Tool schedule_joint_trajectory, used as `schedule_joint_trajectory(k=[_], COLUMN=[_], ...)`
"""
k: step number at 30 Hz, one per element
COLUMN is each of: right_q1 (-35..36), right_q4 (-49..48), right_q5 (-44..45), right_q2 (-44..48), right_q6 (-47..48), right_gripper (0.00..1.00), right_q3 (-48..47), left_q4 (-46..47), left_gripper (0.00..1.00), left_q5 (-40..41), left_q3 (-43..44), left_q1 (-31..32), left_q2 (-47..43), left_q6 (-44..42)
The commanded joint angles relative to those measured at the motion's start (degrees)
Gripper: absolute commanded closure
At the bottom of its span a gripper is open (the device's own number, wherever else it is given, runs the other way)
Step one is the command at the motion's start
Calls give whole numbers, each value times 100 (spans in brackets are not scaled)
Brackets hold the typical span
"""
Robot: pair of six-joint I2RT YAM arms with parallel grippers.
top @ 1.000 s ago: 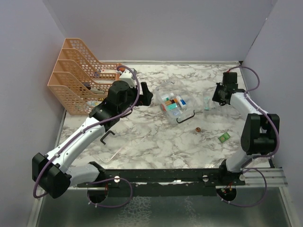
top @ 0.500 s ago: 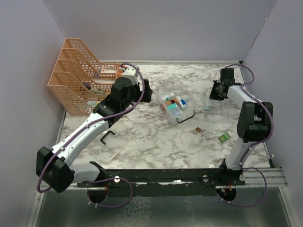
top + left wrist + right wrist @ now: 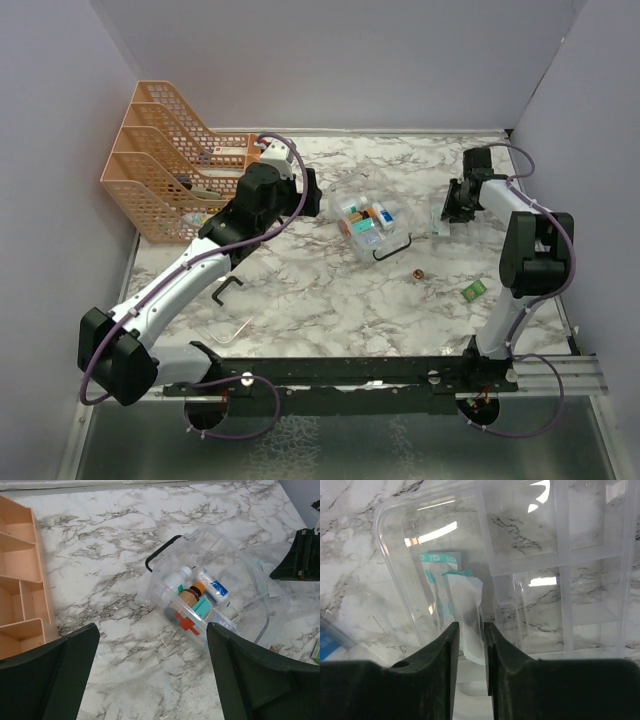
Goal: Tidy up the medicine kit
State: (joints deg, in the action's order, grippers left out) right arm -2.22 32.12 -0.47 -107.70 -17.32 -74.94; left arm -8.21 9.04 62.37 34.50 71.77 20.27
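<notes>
The clear medicine kit box (image 3: 368,222) with a black handle sits mid-table, holding bottles and small boxes; it also shows in the left wrist view (image 3: 200,605), a red cross on its side. My left gripper (image 3: 310,190) is open and empty, hovering left of the box (image 3: 152,627). My right gripper (image 3: 450,205) is letting go of a white paper packet (image 3: 467,625) in a clear divided tray (image 3: 580,580) right of the box. A teal-printed packet (image 3: 437,565) lies inside the clear tray.
An orange mesh organizer (image 3: 165,160) stands at the back left. A green packet (image 3: 473,291) and a small brown roll (image 3: 418,274) lie front right. A black hook (image 3: 227,289) and a clear lid (image 3: 230,328) lie front left.
My right gripper has shifted down toward the clear tray. My left arm barely moved.
</notes>
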Motion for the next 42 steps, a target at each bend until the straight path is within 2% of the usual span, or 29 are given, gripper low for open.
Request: schedule_joint_trajectory(k=[1, 9, 17, 22, 26, 33, 42], right_q1=[-24, -24, -24, -24, -24, -29, -147], right_q4=[59, 321, 590, 947, 1275, 1805, 1915], right_q5=[192, 596, 1119, 1812, 2144, 2382, 2512], right_q2=[186, 682, 2133, 3171, 3750, 3929, 3915], right_q6=[5, -97, -875, -1754, -2428, -3252, -3736], right_gripper=[69, 65, 64, 55, 44, 32, 31], right_q3=[-161, -219, 728, 1603, 2171, 2700, 3079], left_q4=[159, 154, 114, 120, 138, 89, 135], left_gripper=[8, 8, 8, 8, 8, 8, 8], left_q5=[140, 142, 138, 141, 188, 270, 351], left_q3=[162, 144, -28, -225, -417, -541, -554], left_q1=[-31, -31, -31, -29, -27, 83, 194], left_q2=[30, -29, -206, -376, -499, -640, -682], left_q6=[-71, -85, 6, 80, 108, 76, -1])
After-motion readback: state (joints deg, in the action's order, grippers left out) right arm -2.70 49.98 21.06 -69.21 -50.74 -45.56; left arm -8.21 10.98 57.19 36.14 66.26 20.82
